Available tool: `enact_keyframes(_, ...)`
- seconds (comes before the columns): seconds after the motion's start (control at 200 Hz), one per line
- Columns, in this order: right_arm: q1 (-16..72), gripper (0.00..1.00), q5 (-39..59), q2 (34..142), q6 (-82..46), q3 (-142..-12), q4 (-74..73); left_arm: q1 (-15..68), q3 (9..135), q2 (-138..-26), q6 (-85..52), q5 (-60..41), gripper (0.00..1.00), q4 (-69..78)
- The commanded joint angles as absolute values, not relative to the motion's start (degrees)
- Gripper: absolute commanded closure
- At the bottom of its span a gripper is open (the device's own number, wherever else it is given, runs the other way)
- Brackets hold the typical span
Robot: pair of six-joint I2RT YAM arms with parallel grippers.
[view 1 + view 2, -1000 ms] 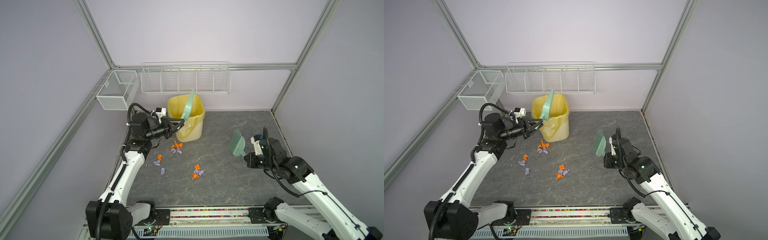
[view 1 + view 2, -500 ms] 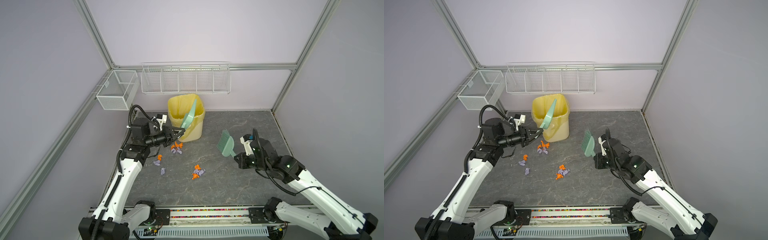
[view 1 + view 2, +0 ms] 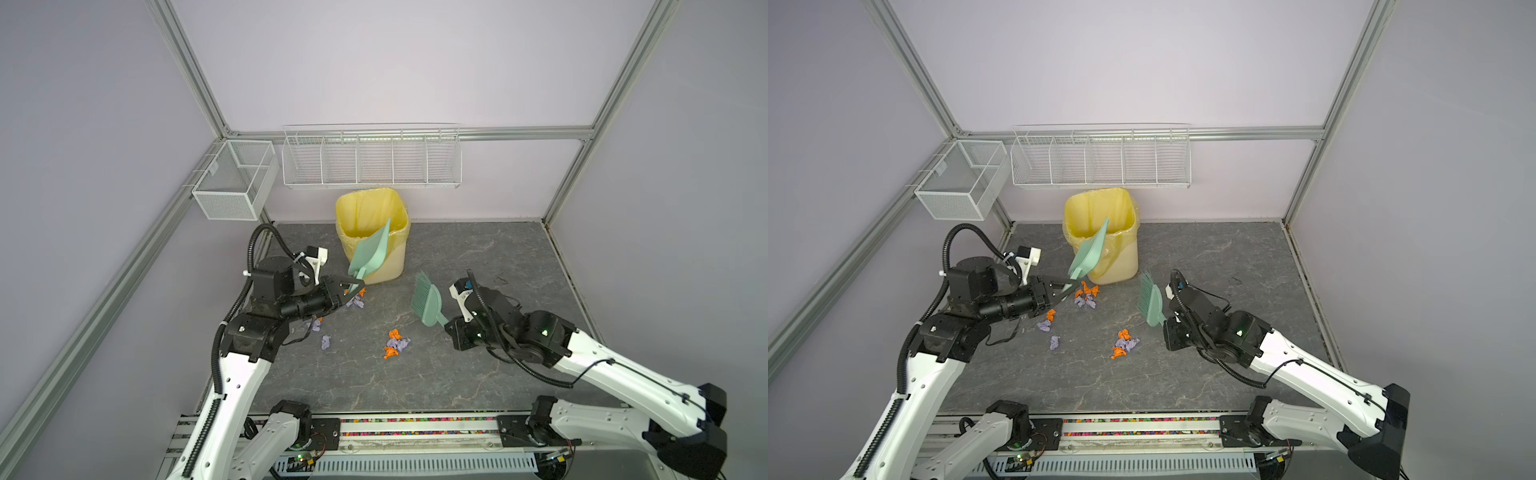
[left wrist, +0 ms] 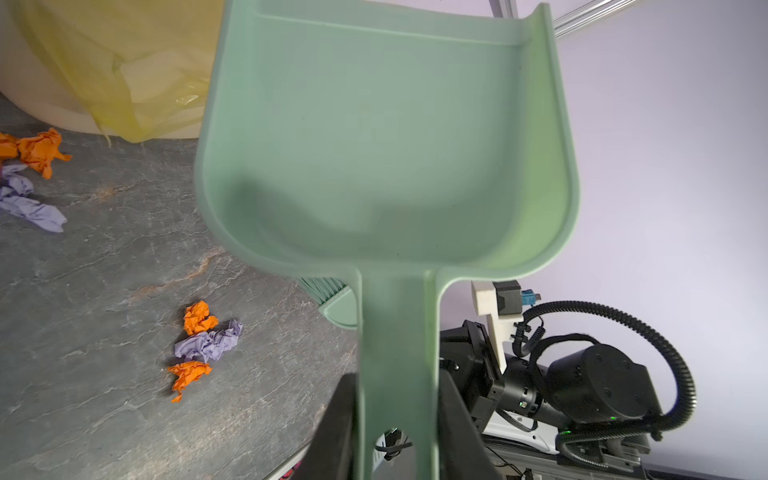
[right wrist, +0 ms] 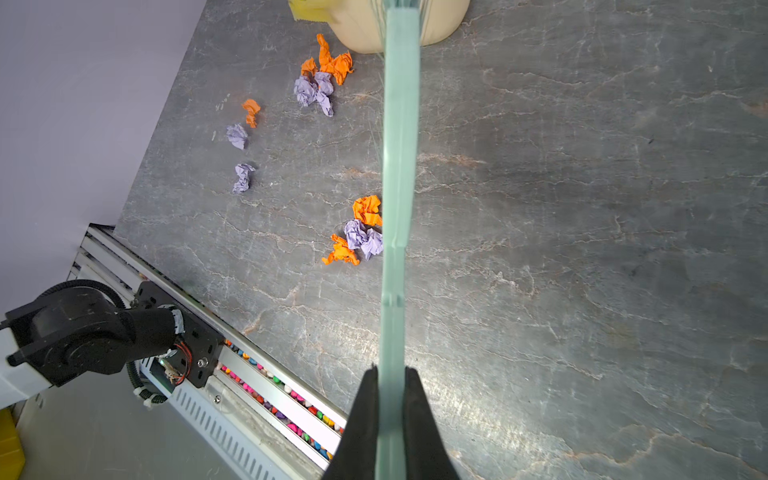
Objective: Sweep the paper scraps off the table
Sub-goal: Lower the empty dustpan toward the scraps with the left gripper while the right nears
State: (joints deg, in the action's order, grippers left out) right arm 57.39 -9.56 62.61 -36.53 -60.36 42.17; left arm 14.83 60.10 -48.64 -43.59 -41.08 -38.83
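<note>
Orange and lilac paper scraps lie on the dark veined table: one clump mid-table, another at the bin's foot, and single wads to the left. My left gripper is shut on the handle of a mint-green dustpan. The pan is empty and tilted mouth-up in front of the bin. My right gripper is shut on a mint-green brush, bristles up, above the table right of the mid-table clump.
A yellow-lined bin stands at the back of the table, just behind the dustpan. Two white wire baskets hang on the back wall and left frame. A rail with the arm bases runs along the front edge.
The left arm has brought the dustpan down from over the bin's mouth to its front. The right arm has carried the brush leftward toward the middle of the table.
</note>
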Motion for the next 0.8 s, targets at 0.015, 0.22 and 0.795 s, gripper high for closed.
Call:
enact_keyframes(0.015, 60.7, 0.93, -12.8, 64.6, -38.6, -62.1, 38.8, 15.2, 57.3, -44.6, -41.1, -38.1, 1.0, -44.1)
enact_keyframes(0.22, 64.6, 0.93, -13.2, 68.7, -39.2, -64.0, 37.4, 15.3, 54.4, -40.9, -39.3, -36.0, 1.0, -48.9)
enact_keyframes(0.795, 68.2, 0.93, -8.9, 74.2, -42.2, -63.7, 34.1, 15.3, 54.1, -42.9, -33.1, -26.0, 1.0, -53.2)
